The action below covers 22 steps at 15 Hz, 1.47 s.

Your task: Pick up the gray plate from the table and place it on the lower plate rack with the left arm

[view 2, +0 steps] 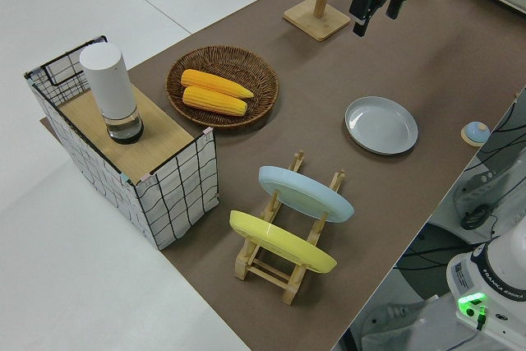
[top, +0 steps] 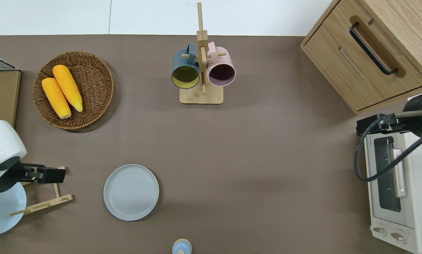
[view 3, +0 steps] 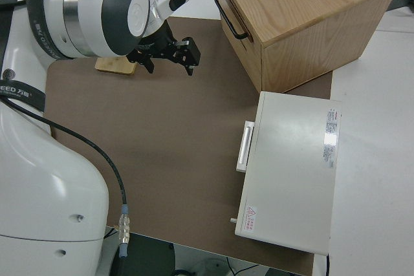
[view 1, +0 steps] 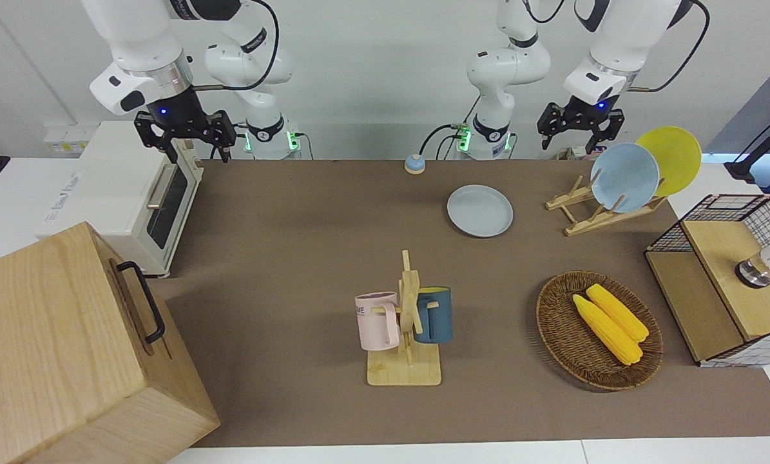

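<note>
Currently, the scene reads like this:

Gray plate: the gray plate (top: 131,192) lies flat on the table (top: 253,148), face up, not yet picked. It is beside the rack, toward the right arm's end from it, with a small gap between them.

Which way it points: the hollow side looks upward. A round plate has no long axis, so any side of the rim can be taken.

Lower plate rack: the lower plate rack (view 1: 584,209) is a slanted wooden rack. A light blue plate (view 1: 624,177) and a yellow plate (view 1: 671,158) already stand in its higher slots. The low slots, on the side toward the gray plate, are free.

Left gripper: the left gripper (view 1: 580,127) hangs in the air over the rack, holding nothing, fingers spread apart.

Right gripper: the right gripper (view 1: 185,132) is parked, also spread and empty.

Risk one: the plate is flat and low, so the fingers may slide off the thin rim, or push the plate along the table.

Risk two: on the way to the low slot, the plate or gripper may knock the light blue plate, because it leans just above that slot.
</note>
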Available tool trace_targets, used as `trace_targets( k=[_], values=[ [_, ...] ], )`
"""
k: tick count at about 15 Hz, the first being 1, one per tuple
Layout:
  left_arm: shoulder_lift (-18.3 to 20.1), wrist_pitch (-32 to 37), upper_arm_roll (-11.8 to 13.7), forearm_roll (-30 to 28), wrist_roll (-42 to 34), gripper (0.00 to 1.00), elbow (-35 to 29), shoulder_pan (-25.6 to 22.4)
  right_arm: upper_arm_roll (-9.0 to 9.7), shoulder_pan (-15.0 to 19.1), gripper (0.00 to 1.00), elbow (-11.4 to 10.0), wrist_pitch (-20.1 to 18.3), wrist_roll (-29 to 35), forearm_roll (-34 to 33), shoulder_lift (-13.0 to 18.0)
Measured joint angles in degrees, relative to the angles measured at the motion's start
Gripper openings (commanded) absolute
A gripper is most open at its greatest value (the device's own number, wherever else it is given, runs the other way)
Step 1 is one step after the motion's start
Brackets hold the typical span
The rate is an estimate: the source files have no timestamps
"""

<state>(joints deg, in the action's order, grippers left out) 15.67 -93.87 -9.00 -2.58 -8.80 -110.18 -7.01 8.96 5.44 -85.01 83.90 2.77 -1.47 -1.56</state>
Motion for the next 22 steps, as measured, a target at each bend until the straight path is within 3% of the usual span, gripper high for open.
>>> trace_targets(
  k=[22],
  values=[
    [-0.79, 0.07, -0.09, 0.01, 0.67, 1.00, -2.13, -0.06, 0.00, 0.00, 0.983, 0.00, 0.00, 0.00, 0.00, 0.00]
  ],
)
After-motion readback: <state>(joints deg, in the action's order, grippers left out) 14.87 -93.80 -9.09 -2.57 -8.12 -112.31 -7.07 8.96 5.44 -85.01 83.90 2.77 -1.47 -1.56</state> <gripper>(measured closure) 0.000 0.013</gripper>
